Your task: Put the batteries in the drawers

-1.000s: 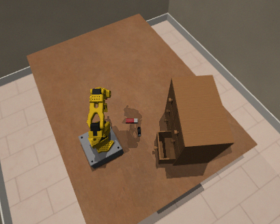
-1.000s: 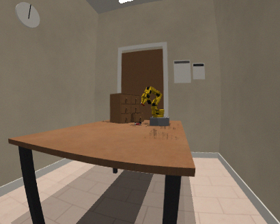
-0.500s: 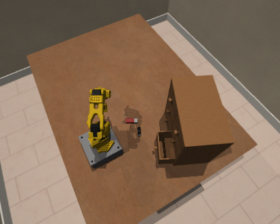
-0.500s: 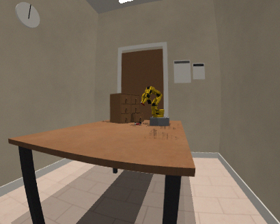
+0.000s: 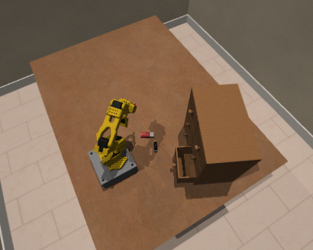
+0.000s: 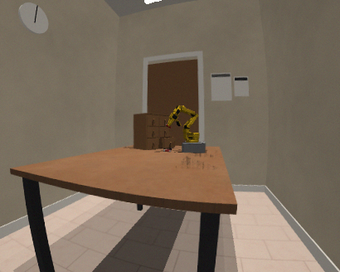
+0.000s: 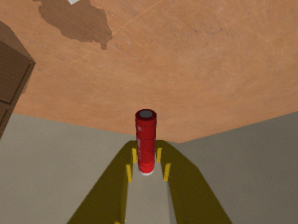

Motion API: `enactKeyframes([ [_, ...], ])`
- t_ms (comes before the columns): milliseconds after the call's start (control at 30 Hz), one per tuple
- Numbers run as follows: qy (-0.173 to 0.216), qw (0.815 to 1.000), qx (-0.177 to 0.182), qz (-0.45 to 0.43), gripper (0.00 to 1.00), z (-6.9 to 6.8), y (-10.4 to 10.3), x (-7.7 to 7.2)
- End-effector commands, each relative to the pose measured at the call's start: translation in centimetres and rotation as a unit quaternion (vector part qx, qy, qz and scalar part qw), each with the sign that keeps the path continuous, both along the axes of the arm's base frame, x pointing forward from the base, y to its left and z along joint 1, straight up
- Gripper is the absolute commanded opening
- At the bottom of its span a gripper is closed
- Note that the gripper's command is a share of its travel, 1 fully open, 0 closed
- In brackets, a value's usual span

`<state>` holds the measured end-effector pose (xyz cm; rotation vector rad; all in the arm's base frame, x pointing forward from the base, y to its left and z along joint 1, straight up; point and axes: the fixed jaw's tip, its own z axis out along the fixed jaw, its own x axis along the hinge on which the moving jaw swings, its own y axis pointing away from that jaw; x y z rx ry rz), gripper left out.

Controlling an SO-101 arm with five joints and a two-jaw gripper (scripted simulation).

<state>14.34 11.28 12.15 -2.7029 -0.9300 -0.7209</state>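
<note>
Pincer [image 7: 146, 167], yellow, two-fingered: clamped on a glossy red cylindrical battery [image 7: 145, 140] with a grey end cap, raised above the matt brown wooden desk [image 5: 116, 57]. Ribbed wooden chest of drawers [image 5: 223, 122] at 3 o'clock; one bottom drawer [image 5: 185, 164] stands pulled out. Small black cylinder [image 5: 156, 146] and flat red-white block [image 5: 146, 134] lie between. Risk: smooth round casing may slip during swing; drawer, lacking stops, may fall out.
</note>
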Motion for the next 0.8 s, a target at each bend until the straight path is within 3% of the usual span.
enactKeyframes([
  [0, 0.003, 1.0, -0.005, -0.029, 0.0, -0.2, -1.1, 0.5],
  [400, 0.004, 0.983, -0.004, -0.185, 0.0, -0.2, -6.2, 3.0],
  [767, 0.005, 0.954, -0.004, -0.299, 0.0, -0.2, -10.4, 3.7],
])
